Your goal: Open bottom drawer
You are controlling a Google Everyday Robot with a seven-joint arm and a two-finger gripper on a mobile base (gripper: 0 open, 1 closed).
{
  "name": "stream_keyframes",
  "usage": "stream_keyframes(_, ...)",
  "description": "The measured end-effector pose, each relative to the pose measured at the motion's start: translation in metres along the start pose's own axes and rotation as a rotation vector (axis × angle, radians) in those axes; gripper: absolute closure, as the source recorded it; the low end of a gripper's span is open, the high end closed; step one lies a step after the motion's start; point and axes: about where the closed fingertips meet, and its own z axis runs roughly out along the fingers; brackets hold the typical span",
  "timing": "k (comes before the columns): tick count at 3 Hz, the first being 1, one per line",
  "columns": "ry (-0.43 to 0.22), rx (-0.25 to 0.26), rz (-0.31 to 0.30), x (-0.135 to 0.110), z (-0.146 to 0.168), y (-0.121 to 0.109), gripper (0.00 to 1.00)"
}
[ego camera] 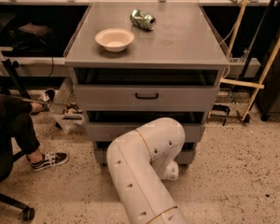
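Observation:
The grey cabinet [147,55] has three drawers. The bottom drawer [188,156] is the lowest and narrowest; only its two ends show beside my white arm [147,157], and its black handle is hidden. My arm bends in front of the middle drawer [101,130] and the bottom drawer. My gripper is partly hidden behind the arm, somewhere low at the bottom drawer's front. The top drawer [107,97] with its black handle [146,96] is in full view.
A white bowl [115,39] and a crushed can [143,19] lie on the cabinet top. A seated person's leg and shoe [49,159] are on the floor at left, with a chair wheel [27,213]. Wooden poles [266,69] lean at right.

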Motion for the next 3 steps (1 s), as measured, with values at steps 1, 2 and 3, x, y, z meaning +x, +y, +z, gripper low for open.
stream_keyframes(1,-0.085,0.014,-0.101,-0.046,0.002,-0.024,0.0)
stream_keyframes(2,-0.085,0.013,-0.101,-0.043,0.004,-0.021,0.0)
stream_keyframes(3,-0.076,-0.019,-0.099,-0.034,0.012,-0.018,0.0)
